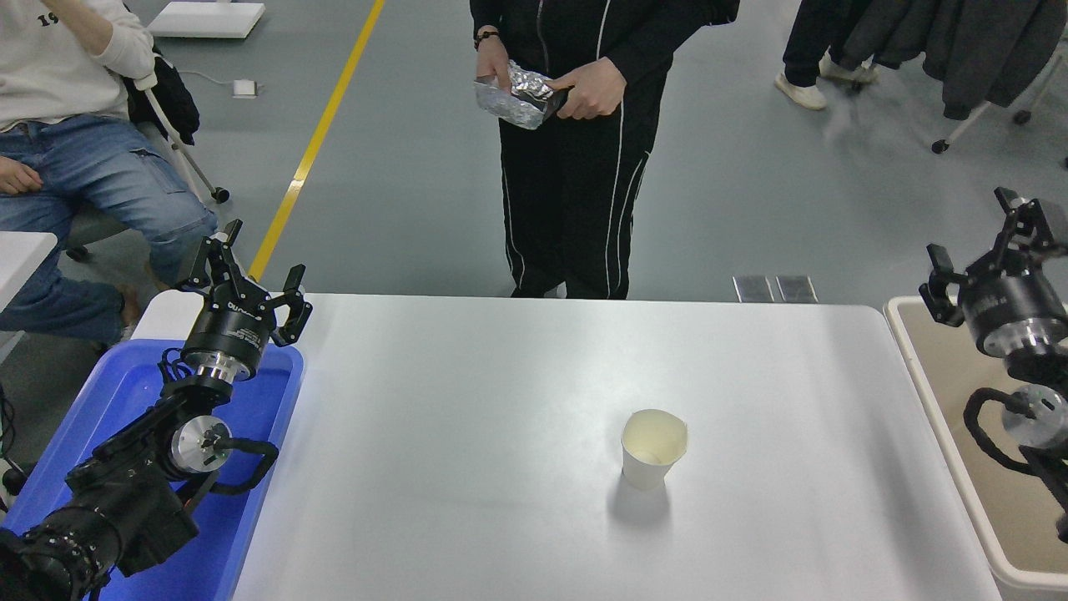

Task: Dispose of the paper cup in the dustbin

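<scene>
We see the small white tapered paper cup [653, 449] standing upright on the white table [501, 434], well to the left of and nearer us than the right gripper [993, 246]. That black gripper hangs over the beige rectangular dustbin [934, 392], fingers spread, holding nothing. The left gripper [247, 275] is parked, fingers apart and empty, above the bright blue plastic tray [100, 417].
</scene>
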